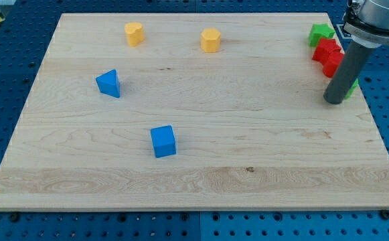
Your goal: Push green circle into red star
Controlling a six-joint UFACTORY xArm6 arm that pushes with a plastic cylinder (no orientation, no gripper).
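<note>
My tip (pixel 335 101) rests on the board at the view's right. A green block (pixel 352 89), its shape mostly hidden by the rod, sits just right of the tip and touches it or nearly so. Two red blocks lie just above: one (pixel 325 48) looks star-shaped and the other (pixel 332 65) sits below it, partly behind the rod. They touch each other. The green block lies just below the lower red block. A green star (pixel 320 32) sits above the red blocks, close to the upper one.
A yellow block (pixel 134 33) and a second yellow block (pixel 210 39) sit near the view's top. A blue triangle (pixel 108 83) is at the left. A blue cube (pixel 163 141) is at the lower middle. The board's right edge (pixel 371 107) is close to the tip.
</note>
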